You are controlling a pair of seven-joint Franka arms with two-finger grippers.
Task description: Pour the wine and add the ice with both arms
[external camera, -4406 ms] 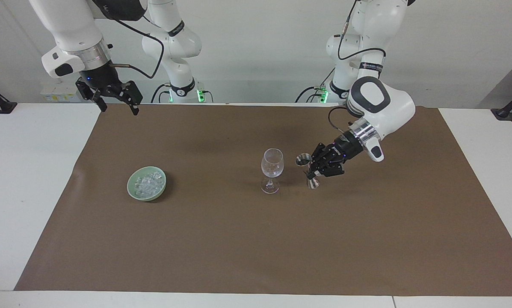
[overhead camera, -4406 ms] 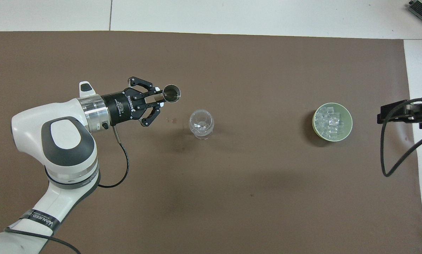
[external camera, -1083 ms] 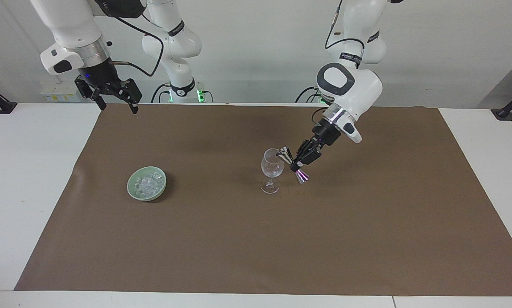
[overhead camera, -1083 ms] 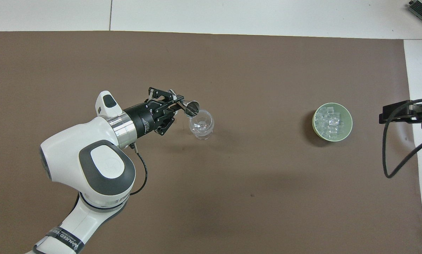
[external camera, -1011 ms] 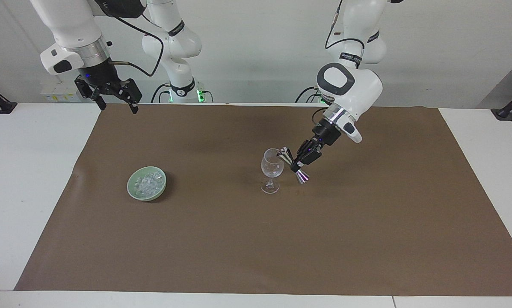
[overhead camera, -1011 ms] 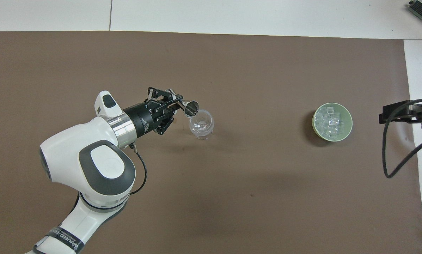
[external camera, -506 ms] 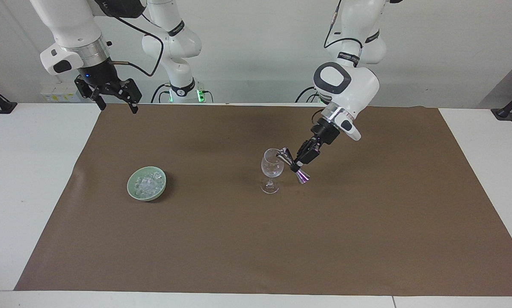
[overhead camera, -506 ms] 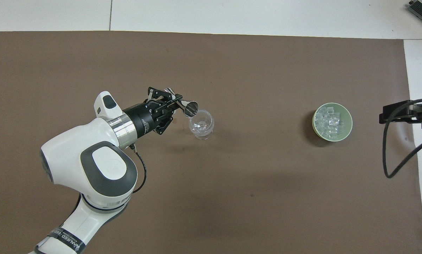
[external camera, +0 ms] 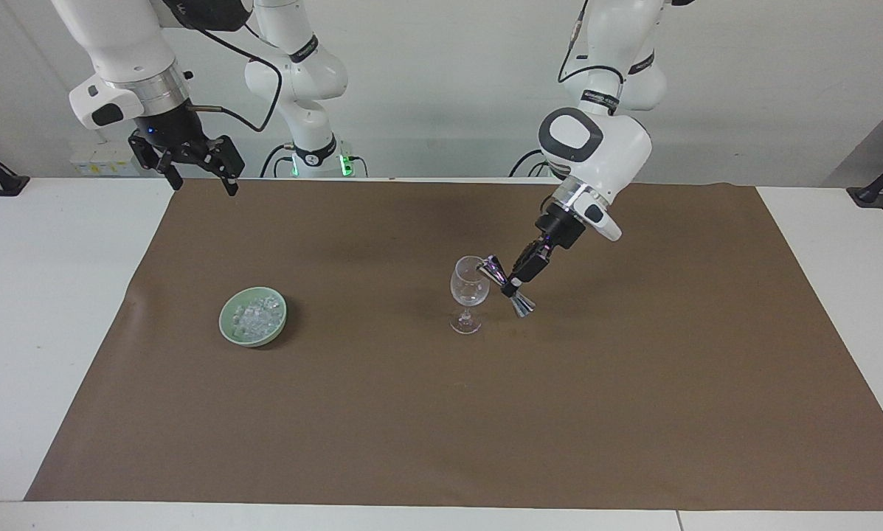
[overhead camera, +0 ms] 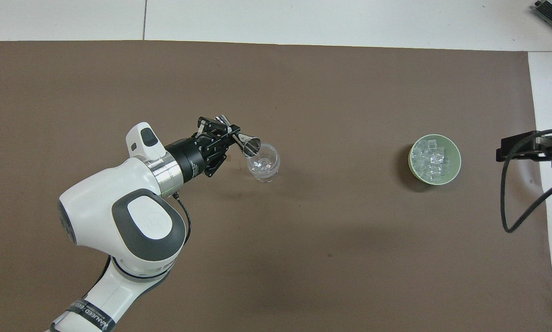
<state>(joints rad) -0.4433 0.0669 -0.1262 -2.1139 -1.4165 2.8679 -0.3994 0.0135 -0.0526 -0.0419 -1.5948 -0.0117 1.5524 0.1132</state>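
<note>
My left gripper [external camera: 514, 283] is shut on a silver double-ended jigger [external camera: 505, 284] and holds it tilted, its mouth at the rim of the clear stemmed glass [external camera: 470, 290]. The glass stands upright mid-mat. In the overhead view the left gripper [overhead camera: 228, 132], the jigger [overhead camera: 245, 141] and the glass [overhead camera: 264, 163] show the same. The ice [external camera: 256, 318] is heaped in a pale green bowl [external camera: 225, 316] toward the right arm's end; both also show in the overhead view, the ice [overhead camera: 431, 160] in the bowl [overhead camera: 457, 159]. My right gripper [external camera: 201, 179] is open, empty, and waits raised over the mat's edge.
A brown mat [external camera: 441, 413] covers most of the white table [external camera: 35, 310]. The right arm's black cable [overhead camera: 511, 203] hangs over the mat's edge beside the bowl.
My left gripper has brought the jigger from beside the glass to the rim and kept tipping it more steeply. The right arm has not moved.
</note>
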